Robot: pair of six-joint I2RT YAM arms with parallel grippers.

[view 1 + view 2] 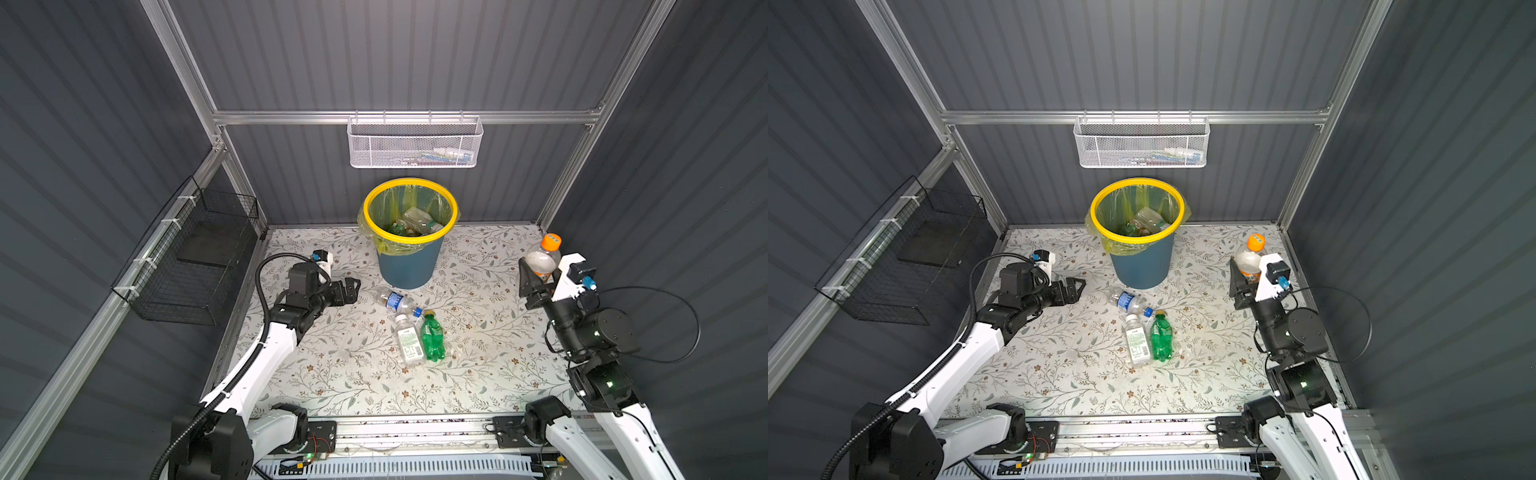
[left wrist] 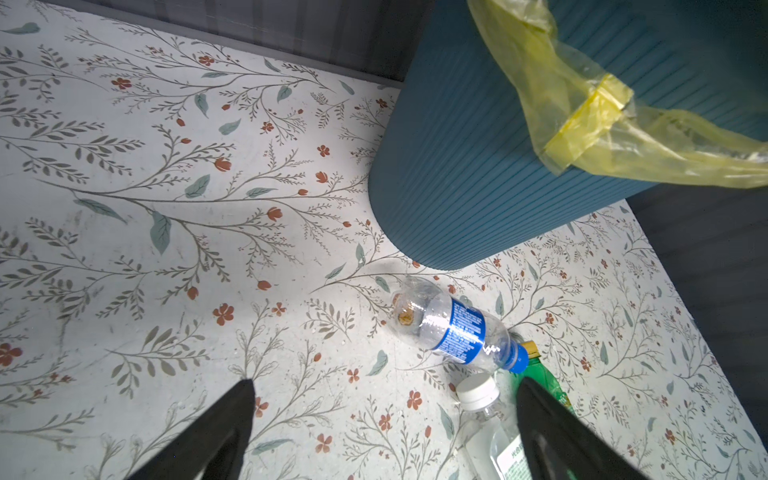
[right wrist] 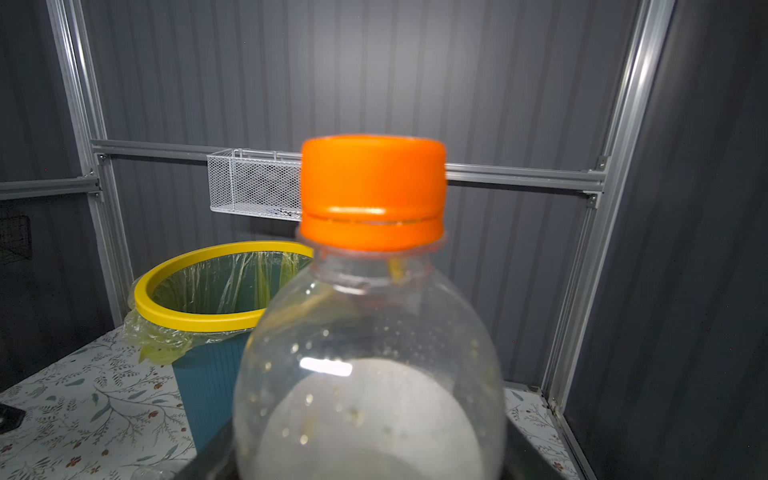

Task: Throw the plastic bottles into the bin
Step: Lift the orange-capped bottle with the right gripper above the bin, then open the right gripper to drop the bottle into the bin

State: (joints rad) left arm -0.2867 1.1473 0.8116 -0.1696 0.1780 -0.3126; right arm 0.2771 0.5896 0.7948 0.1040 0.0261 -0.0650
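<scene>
The bin (image 1: 409, 266) is a dark-blue bucket with a yellow rim and yellow-green liner, standing at the back middle of the floral table, with several bottles (image 1: 419, 220) inside. Three bottles lie in front of it: a clear blue-labelled one (image 1: 397, 301) (image 2: 453, 328), a clear white-capped one (image 1: 409, 340) (image 2: 486, 424) and a green one (image 1: 433, 336) (image 2: 544, 374). My left gripper (image 1: 355, 286) (image 2: 384, 386) hangs open left of the bin, empty. My right gripper (image 1: 544, 272) (image 3: 370, 457) at the back right holds an upright clear orange-capped bottle (image 1: 546, 253) (image 3: 370, 332) between its fingers.
A white mesh basket (image 1: 415, 143) hangs on the back rail above the bin. A black wire basket (image 1: 199, 257) is fixed to the left wall. Corrugated grey walls and aluminium posts enclose the table (image 1: 332, 374) on three sides.
</scene>
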